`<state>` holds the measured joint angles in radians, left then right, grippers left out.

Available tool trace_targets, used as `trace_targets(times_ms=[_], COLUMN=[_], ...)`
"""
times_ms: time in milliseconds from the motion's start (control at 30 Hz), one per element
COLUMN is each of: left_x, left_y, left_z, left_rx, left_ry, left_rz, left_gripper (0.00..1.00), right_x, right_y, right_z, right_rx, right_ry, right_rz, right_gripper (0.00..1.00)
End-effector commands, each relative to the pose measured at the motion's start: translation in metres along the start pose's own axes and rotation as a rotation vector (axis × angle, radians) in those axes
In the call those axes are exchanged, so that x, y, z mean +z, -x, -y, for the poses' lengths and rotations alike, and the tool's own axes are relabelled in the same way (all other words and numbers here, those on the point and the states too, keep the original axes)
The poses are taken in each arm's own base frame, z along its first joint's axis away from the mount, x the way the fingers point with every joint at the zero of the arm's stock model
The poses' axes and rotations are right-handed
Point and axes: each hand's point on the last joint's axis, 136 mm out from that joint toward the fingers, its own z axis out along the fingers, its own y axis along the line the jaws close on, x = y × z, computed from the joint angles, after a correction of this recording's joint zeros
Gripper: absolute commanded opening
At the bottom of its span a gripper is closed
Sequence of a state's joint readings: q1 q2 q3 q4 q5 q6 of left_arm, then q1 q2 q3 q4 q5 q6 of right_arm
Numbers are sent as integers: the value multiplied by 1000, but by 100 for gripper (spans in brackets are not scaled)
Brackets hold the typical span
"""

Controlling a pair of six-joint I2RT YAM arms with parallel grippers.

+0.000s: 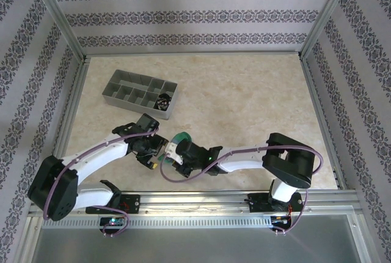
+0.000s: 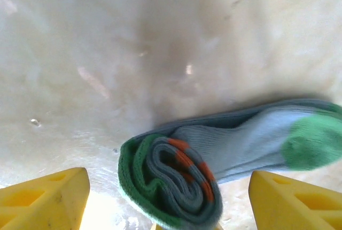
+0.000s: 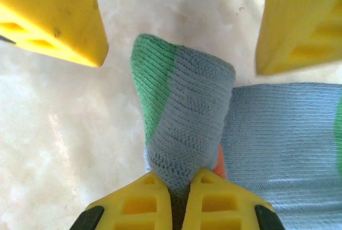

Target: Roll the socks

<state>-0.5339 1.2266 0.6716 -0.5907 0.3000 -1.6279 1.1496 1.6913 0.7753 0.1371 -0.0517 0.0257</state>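
**1 claw pinches the blue-grey sock, the other is spread wide around it**

On the left of the table (image 1: 244,98), seen from above, sits a grey tray (image 1: 127,104) with many little boxes. 1 box at its right end holds a dark lump (image 1: 164,100). It is too small to tell what it is.

Next comes the left claw (image 2: 168,176). Its 2 yellow fingers (image 2: 45,198) stand far apart and grip nothing. Between them lies the blue-grey sock (image 2: 235,139). Its near end is rolled into a fat coil, green on the outside with orange stripes inside. The rest lies flat on the table and runs off to the right, to a green patch. The bottom of the coil is cut off by the edge of the left wrist picture, and that picture is a bit blurry.

Then comes the right claw (image 3: 179,179). Its 2 fingers are almost closed and squeeze a fold of the sock between them. The fold has green on its left side and a bit of orange on its right. The cloth right in the pinch is dark and hard to see.

From above, the 2 claws meet near the front middle of the table. They cover most of the sock, and a green bit peeks out just behind them.
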Motion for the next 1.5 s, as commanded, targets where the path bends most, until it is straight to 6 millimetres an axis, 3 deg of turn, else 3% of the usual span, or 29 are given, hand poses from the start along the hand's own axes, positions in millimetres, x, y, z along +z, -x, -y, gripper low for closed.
trace_targets(times_ms=[0, 333, 633, 900, 1067, 1200, 1300, 1367, 1400, 1467], left_x=[-9, -5, 13, 32, 54, 69, 67, 62, 59, 52], left_y=[14, -8, -23, -21, -16, -16, -17, -18, -18, -16], left_z=[5, 14, 20, 15, 18, -9, -42, -63, -70, -81], left_rx=[71, 129, 118, 98, 96, 74, 56, 15, -3, -45], left_ry=[-57, -196, -229, -197, -159, -14, 157, 245, 269, 313], left_rz=[74, -19, -56, -49, -40, -62, -76, -81, -78, -62], left_gripper=[77, 63, 63, 61, 56, 40, 22, 4, 0, 0], right_x=[0, -2, 2, 5, 9, 11, 12, 9, 5, -8], right_y=[-127, -130, -135, -138, -139, -133, -122, -104, -94, -65], right_z=[-18, 1, 11, 20, 25, 34, 41, 46, 49, 54], right_rx=[199, 446, 626, 728, 756, 736, 670, 593, 551, 424], right_ry=[178, 253, 295, 313, 317, 302, 294, 290, 277, 228], right_rz=[-414, -435, -464, -477, -490, -475, -447, -392, -356, -237], right_gripper=[0, 0, 0, 0, 0, 0, 0, 0, 2, 15])
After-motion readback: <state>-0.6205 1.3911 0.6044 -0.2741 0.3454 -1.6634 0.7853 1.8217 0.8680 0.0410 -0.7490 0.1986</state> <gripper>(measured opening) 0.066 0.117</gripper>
